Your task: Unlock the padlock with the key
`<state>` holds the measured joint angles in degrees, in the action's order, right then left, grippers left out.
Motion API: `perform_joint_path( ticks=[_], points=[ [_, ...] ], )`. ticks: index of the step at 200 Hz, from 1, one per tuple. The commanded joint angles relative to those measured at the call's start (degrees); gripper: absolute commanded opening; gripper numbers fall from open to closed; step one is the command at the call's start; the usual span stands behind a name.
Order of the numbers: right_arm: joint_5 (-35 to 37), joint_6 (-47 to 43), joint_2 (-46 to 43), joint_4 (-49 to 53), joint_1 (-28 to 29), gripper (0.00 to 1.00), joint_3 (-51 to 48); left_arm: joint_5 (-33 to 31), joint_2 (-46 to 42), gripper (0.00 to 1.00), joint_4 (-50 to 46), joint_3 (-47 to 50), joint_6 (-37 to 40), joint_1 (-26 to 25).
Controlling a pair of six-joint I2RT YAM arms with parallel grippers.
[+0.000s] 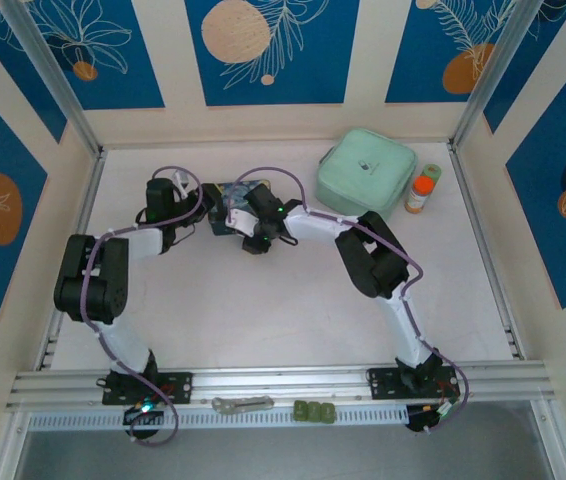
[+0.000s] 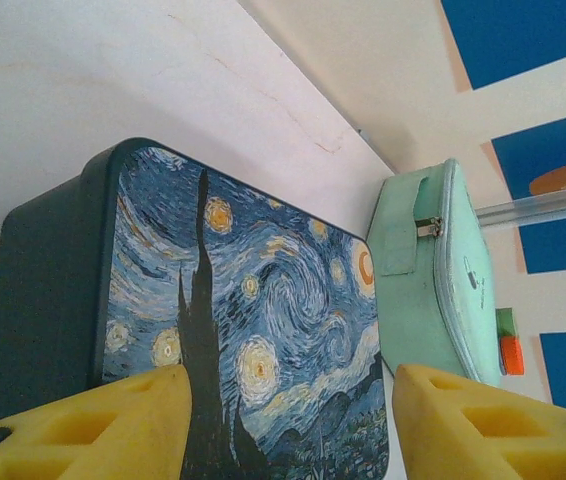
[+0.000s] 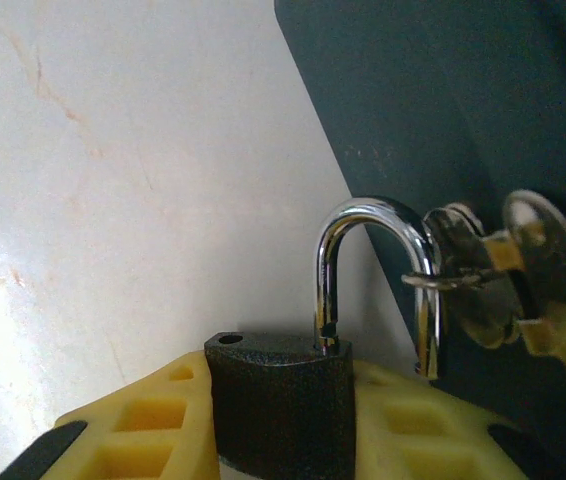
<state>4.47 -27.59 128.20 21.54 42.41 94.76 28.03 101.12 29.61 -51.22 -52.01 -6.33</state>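
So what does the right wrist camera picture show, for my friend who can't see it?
The right gripper pinches a little black padlock by its body, its shiny shackle arching up. The shackle runs through the metal latch of a dark tin on a white table.

Count: one padlock [image 3: 283, 395]; one painted tin [image 2: 263, 330]; one mint zip case [image 1: 365, 172]; one orange bottle [image 1: 421, 192]; one grey metal tool [image 1: 243, 405]; two grippers: left gripper [image 2: 288, 420], right gripper [image 3: 283, 430].
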Motion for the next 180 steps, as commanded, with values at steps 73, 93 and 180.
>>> perform_joint_path(
  ticks=[73,93,180],
  points=[
    [0.62,-1.09,0.82,-4.94,1.43,0.15,2.31,2.31,0.92,0.55,-0.17,0.15,-0.36,-1.14],
    [0.8,-0.94,0.88,-5.92,1.71,0.14,2.58,2.38,0.85,0.55,0.01,0.33,-0.52,-1.32],
    [-1.45,1.93,0.3,-6.6,1.03,0.14,3.58,4.78,-1.98,0.58,0.87,0.65,-1.08,-1.11]
  ],
)
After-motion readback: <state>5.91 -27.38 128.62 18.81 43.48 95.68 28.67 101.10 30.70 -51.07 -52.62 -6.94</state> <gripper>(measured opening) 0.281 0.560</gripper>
